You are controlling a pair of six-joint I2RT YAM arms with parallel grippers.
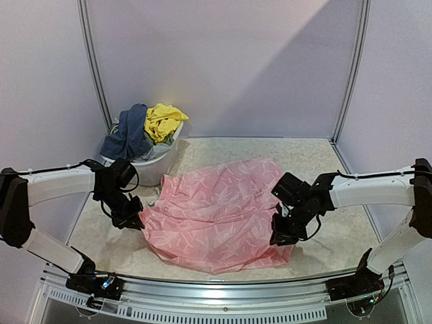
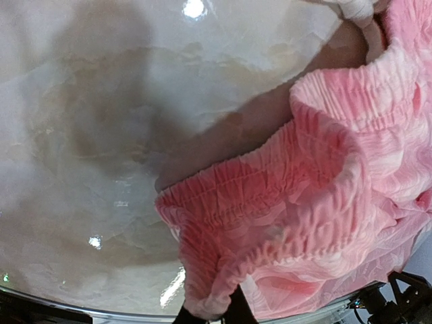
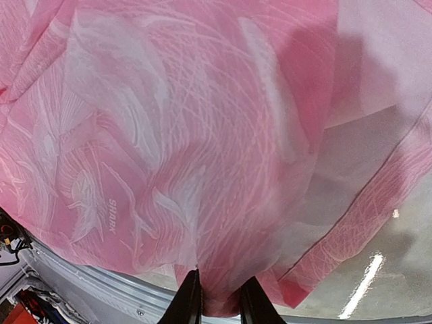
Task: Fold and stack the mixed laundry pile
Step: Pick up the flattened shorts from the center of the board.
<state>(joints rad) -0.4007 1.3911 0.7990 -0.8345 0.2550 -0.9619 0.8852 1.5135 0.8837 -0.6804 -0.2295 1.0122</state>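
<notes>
A pale pink patterned garment (image 1: 216, 209) lies spread on the table between my two arms. My left gripper (image 1: 130, 219) is shut on its gathered elastic waistband (image 2: 270, 189) at the left edge, with the cloth bunched over the fingertips (image 2: 216, 307). My right gripper (image 1: 283, 235) is closing on a fold of thin pink cloth (image 3: 169, 135) near the garment's right front corner, and the fabric fills the gap between its dark fingers (image 3: 217, 290). The rest of the mixed laundry pile, a blue piece (image 1: 128, 131) and a yellow piece (image 1: 162, 120), sits heaped at the back left.
A white tub (image 1: 158, 165) at the back left holds the blue and yellow pieces, just behind the left arm. Pale walls enclose the table on three sides. A metal rail (image 1: 216, 287) runs along the near edge.
</notes>
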